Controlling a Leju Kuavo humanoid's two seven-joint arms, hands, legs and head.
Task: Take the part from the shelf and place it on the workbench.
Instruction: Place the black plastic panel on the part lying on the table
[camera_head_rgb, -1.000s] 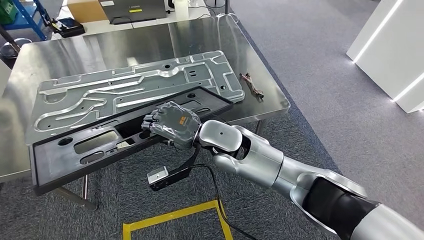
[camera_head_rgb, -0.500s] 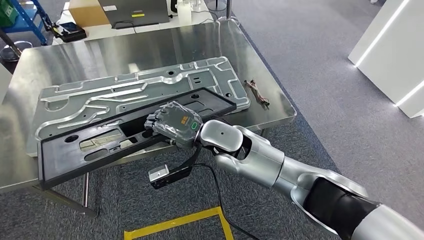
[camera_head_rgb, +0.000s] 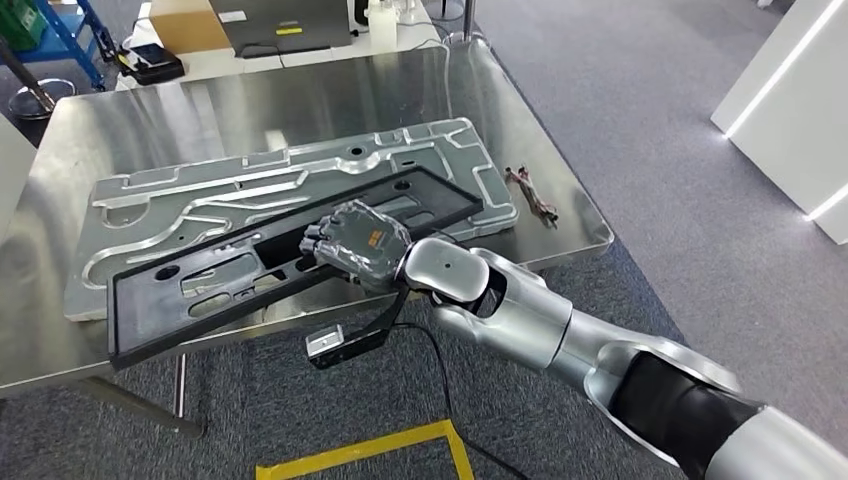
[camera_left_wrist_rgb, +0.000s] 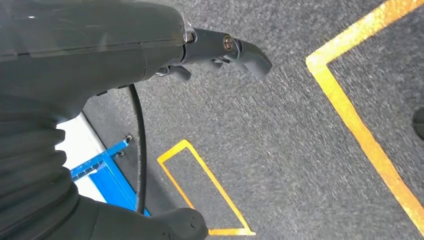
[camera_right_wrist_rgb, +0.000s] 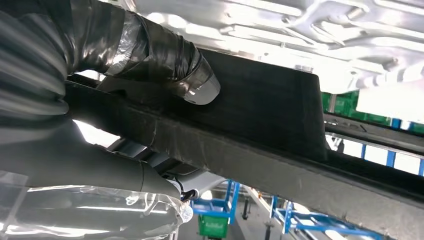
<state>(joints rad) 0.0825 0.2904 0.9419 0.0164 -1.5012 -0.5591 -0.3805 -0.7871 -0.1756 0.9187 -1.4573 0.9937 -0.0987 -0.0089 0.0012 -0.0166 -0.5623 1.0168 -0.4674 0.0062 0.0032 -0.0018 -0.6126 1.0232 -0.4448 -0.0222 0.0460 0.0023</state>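
Black part (camera_head_rgb: 250, 280), gripped by right robot hand (camera_head_rgb: 355, 243), now farther over workbench (camera_head_rgb: 120, 120).

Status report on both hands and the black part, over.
Right hand grips black part at its near edge. Left hand hangs over carpet, holding nothing. Part is held above the metal plate on workbench, near edge overhanging. Small tool off to the side.

Laptop (camera_head_rgb: 285, 22), floor tape (camera_head_rgb: 360, 450), blue rack (camera_head_rgb: 45, 35).
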